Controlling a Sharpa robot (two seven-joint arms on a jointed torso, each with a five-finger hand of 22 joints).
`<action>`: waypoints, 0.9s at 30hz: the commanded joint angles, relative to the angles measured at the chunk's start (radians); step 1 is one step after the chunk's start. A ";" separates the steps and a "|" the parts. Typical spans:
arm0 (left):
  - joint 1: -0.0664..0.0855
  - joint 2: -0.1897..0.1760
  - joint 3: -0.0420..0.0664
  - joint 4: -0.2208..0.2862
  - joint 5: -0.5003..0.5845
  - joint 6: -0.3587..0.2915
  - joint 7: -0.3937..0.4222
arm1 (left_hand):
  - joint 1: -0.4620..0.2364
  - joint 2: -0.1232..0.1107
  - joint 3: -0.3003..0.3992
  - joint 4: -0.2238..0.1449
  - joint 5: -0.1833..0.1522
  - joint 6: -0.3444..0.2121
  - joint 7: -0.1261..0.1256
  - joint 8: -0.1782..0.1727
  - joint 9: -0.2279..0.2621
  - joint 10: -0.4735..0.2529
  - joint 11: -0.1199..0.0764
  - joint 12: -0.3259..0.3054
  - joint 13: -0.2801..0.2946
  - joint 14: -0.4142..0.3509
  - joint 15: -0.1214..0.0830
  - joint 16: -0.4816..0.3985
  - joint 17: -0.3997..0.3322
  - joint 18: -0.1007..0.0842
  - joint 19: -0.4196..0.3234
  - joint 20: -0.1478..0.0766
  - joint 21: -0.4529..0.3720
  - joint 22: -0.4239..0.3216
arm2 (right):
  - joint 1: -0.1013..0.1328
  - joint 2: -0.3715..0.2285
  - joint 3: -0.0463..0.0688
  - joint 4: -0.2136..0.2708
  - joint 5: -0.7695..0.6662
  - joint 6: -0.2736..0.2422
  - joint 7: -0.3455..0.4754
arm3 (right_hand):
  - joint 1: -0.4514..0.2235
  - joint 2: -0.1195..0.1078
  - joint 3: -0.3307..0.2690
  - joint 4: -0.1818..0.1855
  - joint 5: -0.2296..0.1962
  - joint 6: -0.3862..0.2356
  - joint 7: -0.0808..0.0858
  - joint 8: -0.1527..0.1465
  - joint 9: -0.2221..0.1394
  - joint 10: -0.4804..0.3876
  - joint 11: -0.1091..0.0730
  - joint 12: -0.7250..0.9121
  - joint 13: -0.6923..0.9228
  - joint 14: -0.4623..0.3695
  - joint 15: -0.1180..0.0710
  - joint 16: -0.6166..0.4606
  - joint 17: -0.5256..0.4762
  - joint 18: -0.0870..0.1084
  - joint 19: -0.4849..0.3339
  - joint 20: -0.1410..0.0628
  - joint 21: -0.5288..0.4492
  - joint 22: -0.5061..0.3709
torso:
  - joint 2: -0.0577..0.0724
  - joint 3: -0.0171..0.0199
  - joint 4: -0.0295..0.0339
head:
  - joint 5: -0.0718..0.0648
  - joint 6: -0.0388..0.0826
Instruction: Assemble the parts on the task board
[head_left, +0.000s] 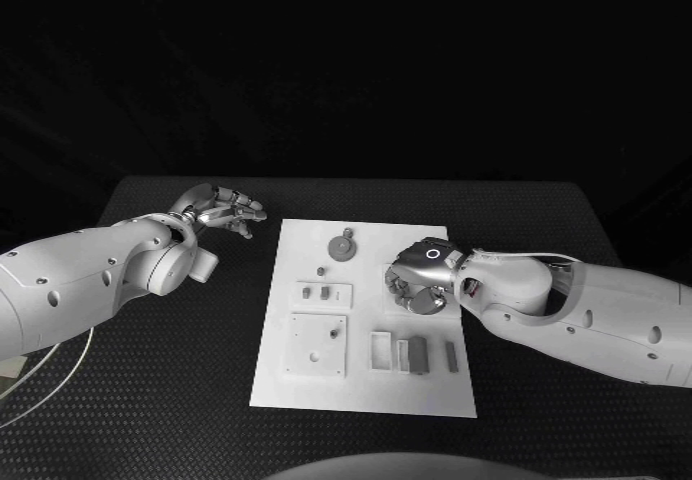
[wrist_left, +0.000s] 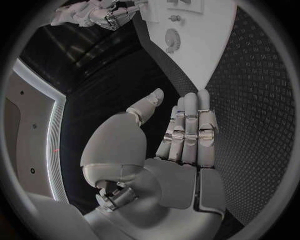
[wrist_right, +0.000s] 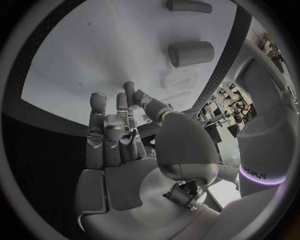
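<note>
white board (head_left: 364, 390) holds the grey parts, and the right hand (head_left: 420, 278) hovers right over its far right bit, fingers curled in, while the empty left hand (head_left: 219, 212) sits off-board.

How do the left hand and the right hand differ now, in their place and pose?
The left hand is above the black table, beside the task board; the right hand is over the board. The left hand's fingers are straight; the right hand's fingers are bent. Both hold nothing.
</note>
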 joint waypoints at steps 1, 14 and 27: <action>0.001 0.002 0.001 0.001 -0.001 0.004 0.009 | -0.001 0.005 -0.003 0.002 -0.005 -0.006 -0.002 0.004 -0.001 -0.008 0.000 -0.003 0.001 0.010 0.000 -0.004 0.001 0.020 0.005 -0.002 0.005 -0.001 | 0.001 0.000 0.002 0.004 -0.024 -0.039 -0.004 | 0.032 0.026 -0.002 0.000 0.003 0.011 -0.002 0.009 0.004 0.022 -0.010 0.004 0.006 -0.003 -0.014 0.006 0.000 0.045 0.009 -0.001 0.006 0.024 | 0.000 -0.0002 0.0002 | 0.000 0.001; 0.001 0.003 0.001 -0.004 -0.001 0.005 0.009 | -0.001 0.006 -0.003 0.002 -0.005 -0.006 -0.002 0.004 -0.001 -0.008 0.000 -0.003 0.002 0.010 0.000 -0.004 0.001 0.020 0.005 -0.002 0.005 -0.001 | 0.001 -0.020 0.005 0.031 -0.005 -0.055 -0.001 | 0.035 0.028 -0.004 0.000 0.003 0.020 -0.006 0.016 0.011 0.035 -0.016 0.007 0.021 -0.003 -0.020 0.007 -0.001 0.045 0.009 -0.002 0.014 0.025 | 0.000 0.0000 -0.0002 | -0.001 0.002; 0.001 0.007 0.001 -0.007 -0.001 0.004 0.009 | -0.002 0.006 -0.003 0.002 -0.005 -0.006 -0.002 0.005 -0.002 -0.008 0.000 -0.003 0.002 0.010 0.000 -0.005 0.001 0.020 0.005 -0.002 0.005 -0.001 | 0.022 -0.033 0.057 0.066 0.092 -0.047 0.005 | 0.035 0.028 -0.005 0.001 0.003 0.021 -0.007 0.016 0.012 0.037 -0.017 0.007 0.024 -0.003 -0.021 0.007 -0.001 0.045 0.009 -0.002 0.015 0.025 | 0.000 0.0003 -0.0001 | 0.001 0.005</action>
